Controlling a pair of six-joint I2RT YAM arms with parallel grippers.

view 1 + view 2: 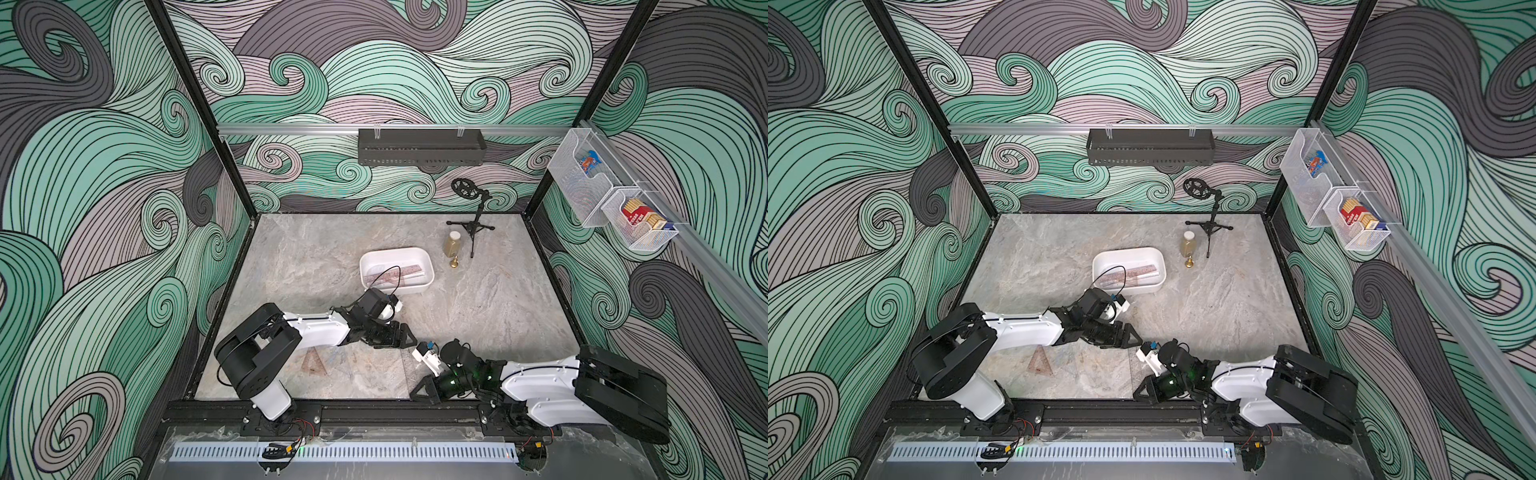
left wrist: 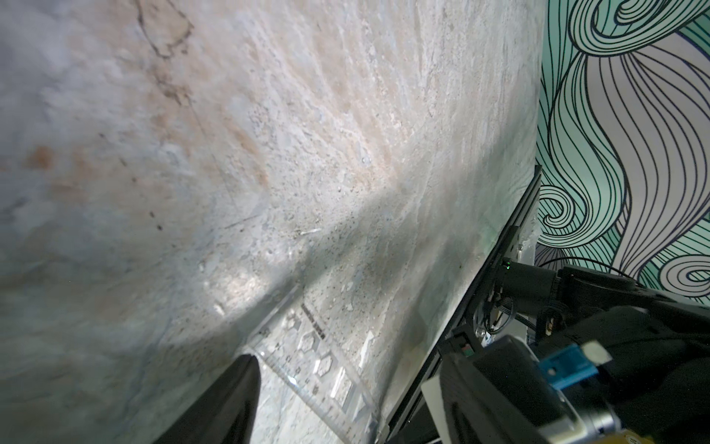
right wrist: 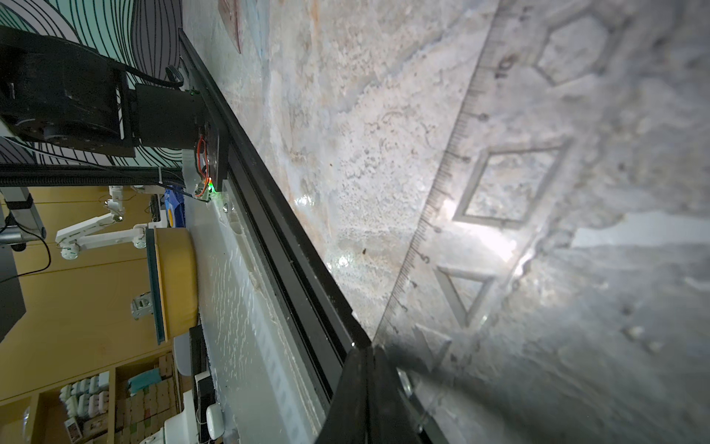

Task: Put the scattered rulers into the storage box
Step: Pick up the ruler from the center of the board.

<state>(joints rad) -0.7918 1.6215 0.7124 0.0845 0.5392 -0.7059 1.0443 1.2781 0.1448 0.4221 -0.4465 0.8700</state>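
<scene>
The white storage box (image 1: pixel 424 281) (image 1: pixel 1156 279) stands mid-table with rulers lying inside. Near the front edge, a clear straight ruler (image 1: pixel 409 370) (image 1: pixel 1135 370) (image 2: pixel 319 365) (image 3: pixel 511 180) lies on the table. My left gripper (image 1: pixel 405 337) (image 1: pixel 1130 338) is open over its far end; one dark finger (image 2: pixel 230 399) shows beside it. My right gripper (image 1: pixel 419 392) (image 1: pixel 1142 390) (image 3: pixel 369 357) is shut, its tips pinching the ruler's near corner. A reddish-brown set square (image 1: pixel 313 363) (image 1: pixel 1040 361) and a faint bluish set square (image 1: pixel 345 360) (image 1: pixel 1068 364) lie by the left arm.
A bottle (image 1: pixel 453 244), a small brass piece (image 1: pixel 455 262) and a black tripod stand (image 1: pixel 476 224) are behind the box to the right. A black wall tray (image 1: pixel 419 147) and wire baskets (image 1: pixel 582 183) hang on the walls. The black front rail (image 1: pixel 374 409) borders the table.
</scene>
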